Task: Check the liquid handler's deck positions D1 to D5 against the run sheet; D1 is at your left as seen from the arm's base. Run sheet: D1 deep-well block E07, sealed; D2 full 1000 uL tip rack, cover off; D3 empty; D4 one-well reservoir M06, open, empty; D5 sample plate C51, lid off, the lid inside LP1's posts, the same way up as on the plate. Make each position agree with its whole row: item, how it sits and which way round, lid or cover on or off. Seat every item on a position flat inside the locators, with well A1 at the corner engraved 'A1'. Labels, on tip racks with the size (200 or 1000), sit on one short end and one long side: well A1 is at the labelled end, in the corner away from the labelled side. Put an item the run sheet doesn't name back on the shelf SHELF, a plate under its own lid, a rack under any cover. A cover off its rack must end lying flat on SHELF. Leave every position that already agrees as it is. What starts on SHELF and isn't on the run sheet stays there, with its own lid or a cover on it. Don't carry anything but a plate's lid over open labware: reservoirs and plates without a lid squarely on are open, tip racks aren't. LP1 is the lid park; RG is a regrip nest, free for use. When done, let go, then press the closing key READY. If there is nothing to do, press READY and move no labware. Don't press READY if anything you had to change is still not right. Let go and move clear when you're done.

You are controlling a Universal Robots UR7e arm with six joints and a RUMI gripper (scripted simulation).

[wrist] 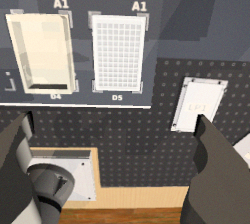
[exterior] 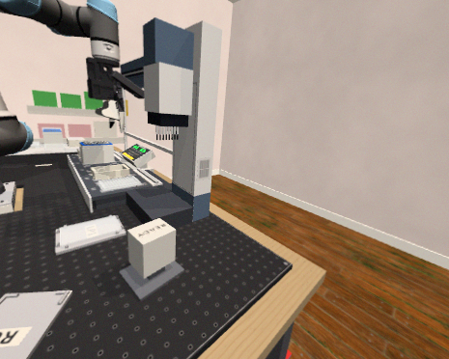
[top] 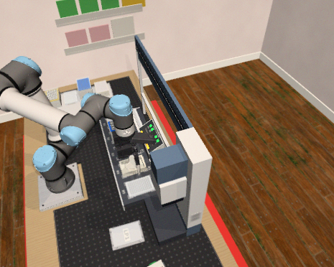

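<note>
Gripper spread wide, nothing pinched. Ahead of its fingertips: reservoir on D4, sample plate on D5. LP1 plate near one finger.

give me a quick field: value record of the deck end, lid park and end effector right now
end effector: open, holding nothing, raised above the deck
D4: open cream reservoir, looks empty, inside the corner locators
D5: white well plate, no lid on it, inside the locators
D3: only a corner shows in the wrist view, contents cannot be told
lid park LP1: pale plate with its label showing; whether a lid lies on it cannot be told
READY key: white block on a grey base, untouched
</note>
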